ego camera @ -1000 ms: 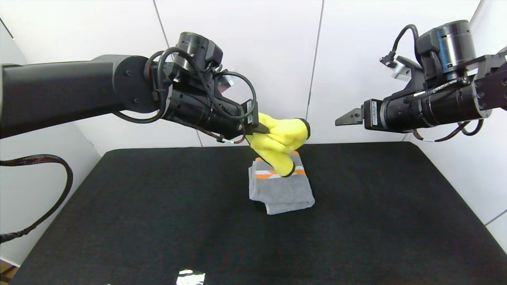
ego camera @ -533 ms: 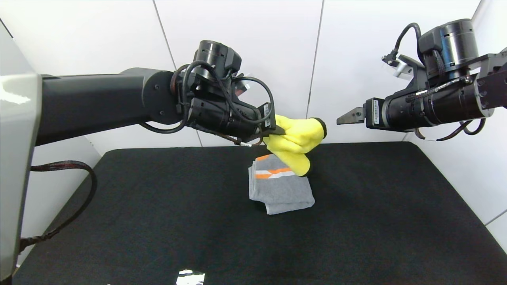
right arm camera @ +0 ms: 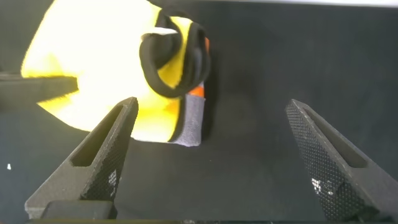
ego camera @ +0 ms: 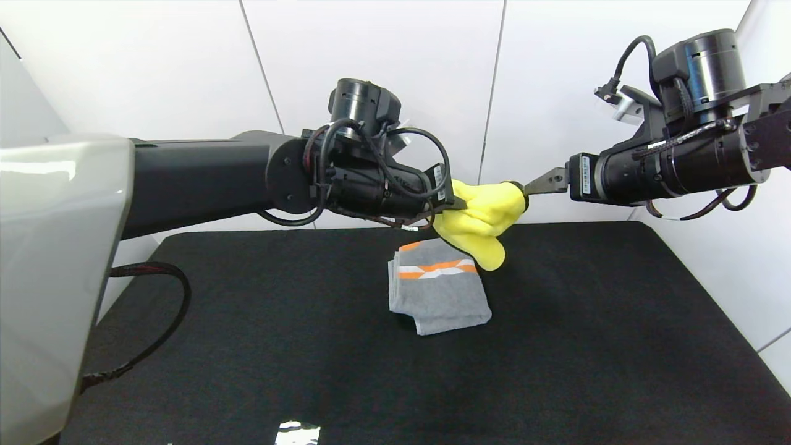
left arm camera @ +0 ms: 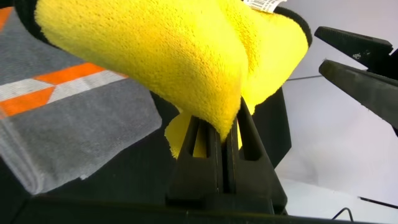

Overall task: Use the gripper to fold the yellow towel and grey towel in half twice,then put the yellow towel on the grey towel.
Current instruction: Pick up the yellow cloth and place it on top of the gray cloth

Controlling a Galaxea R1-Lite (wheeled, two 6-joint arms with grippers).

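Though bunched into a fluffy wad, clearly the yellow towel [ego camera: 481, 222], held up in the air above the far right corner of the grey towel [ego camera: 436, 287] and not resting on it. Pinched at one side by the left hand [ego camera: 456, 204], fingers [left arm camera: 219, 163] clamped tight on the cloth, with most of the fingertips buried in yellow pile and hard to make out. Impossible to tell how many folds remain in the yellow towel, the bundle drooping in rounded lobes with only a bit of dark trim showing at the far end.

Reaching in from the right, the right hand [ego camera: 536, 183], fingers spread wide with nothing between them. From the head view, only one finger visible, its tip at the dark-edged end of the yellow towel; contact or a mere near miss not decidable from that angle. From the right wrist view, both fingers [right arm camera: 99, 158] well apart with the yellow bundle just beyond them, its dark trim loop plain.

Lying folded near the middle of the black worktop [ego camera: 247, 346], the grey towel, orange and white band facing up at its far end, far right corner hidden behind the hanging yellow cloth.
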